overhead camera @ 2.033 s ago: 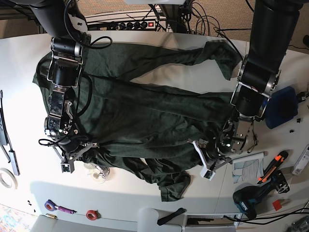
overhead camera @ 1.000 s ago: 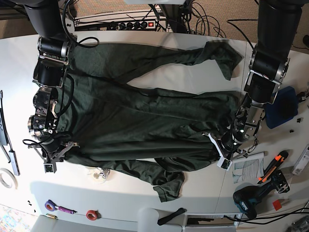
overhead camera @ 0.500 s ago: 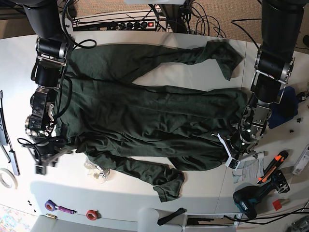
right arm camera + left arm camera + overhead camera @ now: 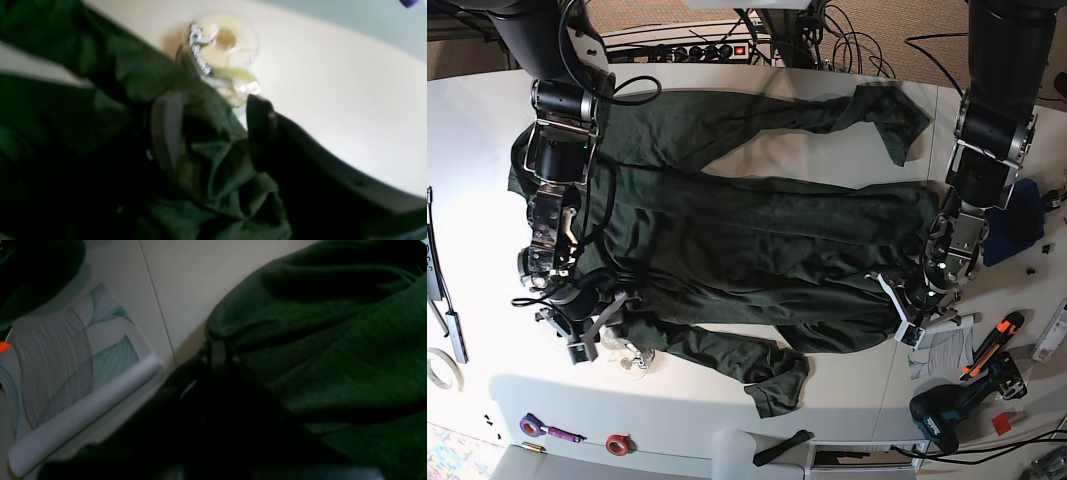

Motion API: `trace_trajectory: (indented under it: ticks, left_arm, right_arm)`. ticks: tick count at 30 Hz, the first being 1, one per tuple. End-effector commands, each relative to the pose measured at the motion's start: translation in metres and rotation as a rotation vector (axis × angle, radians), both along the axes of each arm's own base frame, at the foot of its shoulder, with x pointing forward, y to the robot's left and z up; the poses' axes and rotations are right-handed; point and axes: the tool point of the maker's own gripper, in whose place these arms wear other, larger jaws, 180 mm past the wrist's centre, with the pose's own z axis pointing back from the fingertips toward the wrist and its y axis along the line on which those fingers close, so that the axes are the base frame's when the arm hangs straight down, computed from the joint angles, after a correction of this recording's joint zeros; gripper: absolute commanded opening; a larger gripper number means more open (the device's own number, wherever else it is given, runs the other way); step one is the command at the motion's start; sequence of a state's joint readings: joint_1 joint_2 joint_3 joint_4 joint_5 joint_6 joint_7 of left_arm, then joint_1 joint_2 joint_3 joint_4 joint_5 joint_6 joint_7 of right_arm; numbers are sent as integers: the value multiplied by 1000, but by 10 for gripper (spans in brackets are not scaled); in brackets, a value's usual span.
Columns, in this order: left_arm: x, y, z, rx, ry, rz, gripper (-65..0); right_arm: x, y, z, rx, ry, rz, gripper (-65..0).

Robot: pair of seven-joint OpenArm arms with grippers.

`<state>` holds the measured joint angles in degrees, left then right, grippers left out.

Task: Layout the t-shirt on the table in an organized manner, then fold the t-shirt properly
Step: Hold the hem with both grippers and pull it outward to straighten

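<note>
The dark green t-shirt (image 4: 757, 240) lies spread across the white table (image 4: 757, 160), long sleeves at the back and front. On the base view's right, my left gripper (image 4: 914, 318) is shut on the shirt's edge; the left wrist view shows its dark fingers (image 4: 215, 353) pinched on a fold of the t-shirt (image 4: 333, 340). On the left, my right gripper (image 4: 577, 325) is open, and in the right wrist view (image 4: 213, 133) its fingers stand apart with bunched t-shirt (image 4: 217, 166) fabric lying loose between them.
A clear tape roll (image 4: 223, 43) sits just beyond the right gripper (image 4: 627, 355). A leaf-patterned paper (image 4: 66, 373) lies beside the left gripper. A blue object (image 4: 1017, 220), an orange cutter (image 4: 992, 345) and a drill (image 4: 947, 415) crowd the right edge.
My right gripper has opened, let go of the fabric and moved inward over the shirt's left edge. The left gripper keeps its hold and has moved outward.
</note>
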<state>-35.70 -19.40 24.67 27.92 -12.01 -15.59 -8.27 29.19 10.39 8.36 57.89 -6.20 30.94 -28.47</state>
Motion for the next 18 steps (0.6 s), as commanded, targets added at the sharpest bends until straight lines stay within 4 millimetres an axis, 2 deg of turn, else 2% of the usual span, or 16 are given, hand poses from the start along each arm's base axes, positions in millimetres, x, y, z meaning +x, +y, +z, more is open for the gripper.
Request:
trace_trajectory:
  ticks: [1,4,8,12,14,18]
  left_arm:
    - [-22,14,-31,98,141,-13,-650]
    - [-21,11,-28,96,132,-19,-650]
    - [-18,9,-24,94,121,-24,-650]
    - [-18,7,-24,91,120,-27,-650]
    - [-18,7,-24,91,120,-27,-650]
    - [-18,7,-24,92,120,-27,-650]
  right_arm:
    - [14,-5,24,-7,-68,-17,-341]
    - [14,-10,13,10,-62,-54,-341]
    - [10,-20,-15,38,-42,-127,-364]
    - [7,-27,-33,2,-46,-150,-584]
    - [9,-35,-30,-43,-71,-174,-647]
    - [22,-56,-4,-95,-144,-241,-650]
